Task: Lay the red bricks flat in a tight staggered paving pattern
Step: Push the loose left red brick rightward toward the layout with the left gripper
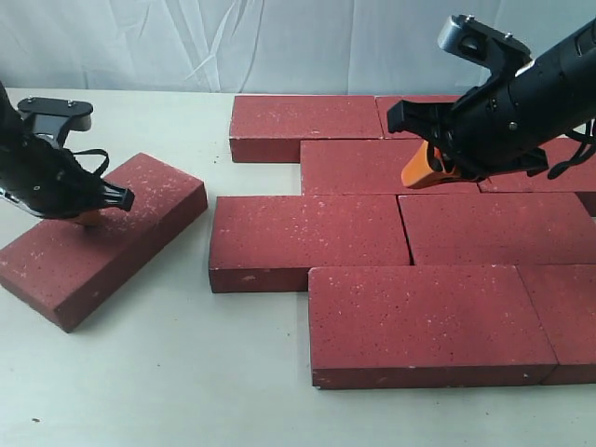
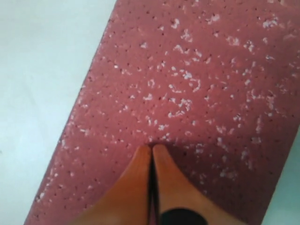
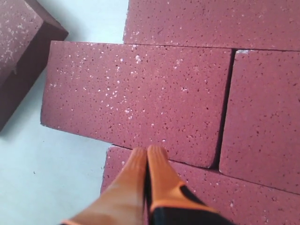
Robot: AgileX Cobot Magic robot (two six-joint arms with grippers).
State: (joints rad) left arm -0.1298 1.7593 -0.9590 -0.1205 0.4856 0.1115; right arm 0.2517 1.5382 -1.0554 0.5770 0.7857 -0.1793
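Red loose brick [image 1: 116, 244] lies angled apart from paved bricks [image 1: 354, 233].

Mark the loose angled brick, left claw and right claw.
loose angled brick [image 1: 130, 233]: exterior view, top face.
left claw [image 2: 151, 146]: left wrist view, seam between the fingertips.
right claw [image 3: 146, 149]: right wrist view, seam between the fingertips.

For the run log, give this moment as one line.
left gripper: shut, tips on loose brick | right gripper: shut, over paved bricks
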